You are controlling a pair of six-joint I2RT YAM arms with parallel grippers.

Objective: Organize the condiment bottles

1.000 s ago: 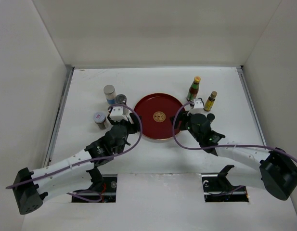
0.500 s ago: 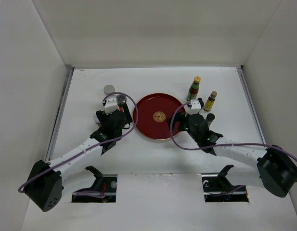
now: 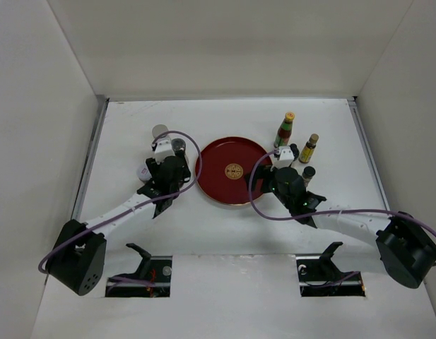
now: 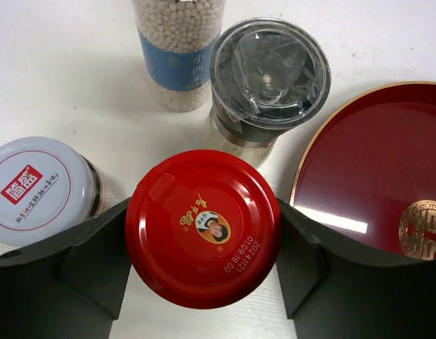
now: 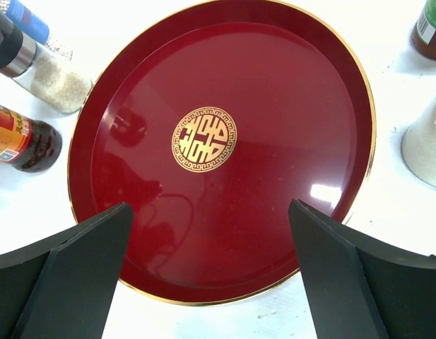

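Left of the dark-red tray [image 3: 216, 152], the left pincer [image 4: 203, 212] is now straddling the red-lidded jar [image 4: 202, 227], having swung over from the tray's edge within the last second. Its fingers are sitting tight against both sides of the lid, though I cannot tell whether they are squeezing yet. The right pincer [image 5: 210, 206] is hanging spread wide over the tray, barely shifted and holding nothing.

To my eye this is marking the start of the first pick, since the tray is carrying no bottle.

Counting on the desk [image 3: 218, 226], four containers are standing left of the tray: that jar, a white-lidded jar [image 4: 37, 187], a black-topped grinder [image 4: 267, 67] and a peppercorn bottle [image 4: 179, 49]. Four more are standing right of it: the orange-capped sauce bottle [image 3: 285, 130], yellow-labelled bottle [image 3: 309, 147], black-capped bottle [image 3: 308, 173] and white shaker [image 5: 426, 145]. That is making eight bottles, one tray and two arms.
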